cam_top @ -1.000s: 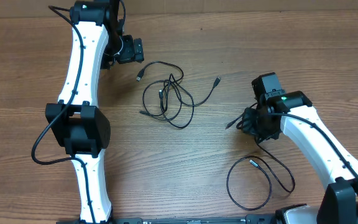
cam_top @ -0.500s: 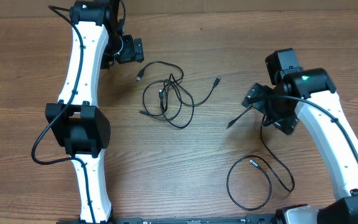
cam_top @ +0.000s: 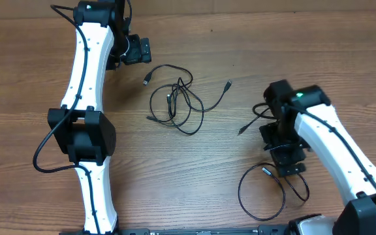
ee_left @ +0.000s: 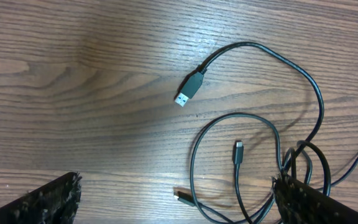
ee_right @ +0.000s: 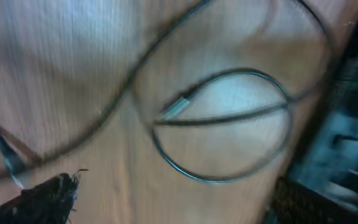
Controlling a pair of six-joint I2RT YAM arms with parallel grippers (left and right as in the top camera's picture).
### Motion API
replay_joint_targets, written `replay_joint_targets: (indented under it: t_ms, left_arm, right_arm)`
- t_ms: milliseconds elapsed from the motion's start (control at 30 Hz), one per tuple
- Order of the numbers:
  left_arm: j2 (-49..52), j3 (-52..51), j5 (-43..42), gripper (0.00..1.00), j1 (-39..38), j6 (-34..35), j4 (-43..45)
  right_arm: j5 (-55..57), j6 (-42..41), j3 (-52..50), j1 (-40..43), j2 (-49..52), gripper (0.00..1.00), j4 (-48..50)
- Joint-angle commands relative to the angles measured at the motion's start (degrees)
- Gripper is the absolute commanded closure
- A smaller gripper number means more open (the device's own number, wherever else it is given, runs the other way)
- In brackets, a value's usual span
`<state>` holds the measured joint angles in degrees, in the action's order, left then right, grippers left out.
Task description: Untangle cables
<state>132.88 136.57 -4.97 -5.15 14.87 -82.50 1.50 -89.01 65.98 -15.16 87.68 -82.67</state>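
Left arm [cam_top: 83,59] was stretched up the left side of the surface [cam_top: 194,170], elbow folded at mid-height. Left hand [cam_top: 136,51] was pointed down beside the tangled bundle [cam_top: 178,104], fingers spread wide, nothing between them. Right arm [cam_top: 331,137] was bent in from lower right. Right hand [cam_top: 287,163] was pointed down over the loose loop [cam_top: 240,190], fingers apart, nothing gripped.

Bundle was lying mid-surface between the arms. Its USB plug [ee_left: 189,88] was pointed lower-left in the left wrist view, lead arcing off right. Loop was laid flat near the front edge, well apart from the bundle.

Another plug end [cam_top: 241,129] was seen left of the right arm, its lead hidden under that arm; whether it joined the loop couldn't be told. Right wrist view was badly blurred.
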Motion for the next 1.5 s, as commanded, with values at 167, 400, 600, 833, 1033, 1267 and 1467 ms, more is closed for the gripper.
replay_joint_targets:
  t_ms: [167,400,600,833,1033,1267,1467]
  left_arm:
    - [0.09,1.33,-0.61,0.00,-0.11,-0.74,0.26]
    - [0.09,1.33,-0.59,0.00,-0.13,-1.64,0.24]
    - [0.09,1.33,-0.59,0.00,-0.11,-1.64,-0.11]
    - [0.09,1.33,-0.59,0.00,-0.11,-1.64,-0.28]
    - [0.09,1.33,-0.61,0.00,-0.15,-1.60,-0.46]
    - [0.09,1.33,-0.57,0.00,-0.11,-2.64,-0.33]
    - [0.09,1.33,-0.61,0.00,-0.13,-2.62,-0.04]
  right_arm:
    - [9.22,7.87,-11.45,-6.47,-0.55,0.00,16.57]
    - [20.31,7.87,-16.04,-8.31,-0.55,0.00,25.64]
    - [26.93,7.65,-16.04,-8.28,-0.55,0.00,27.39]
    - [41.88,8.61,-16.11,-8.28,-0.44,0.00,31.06]
    - [44.22,8.90,-16.11,-7.56,0.83,0.00,31.21]
    - [41.35,22.10,-12.13,-8.59,0.07,0.00,28.81]
    - [33.00,23.17,-1.75,-11.76,-2.05,0.00,19.34]
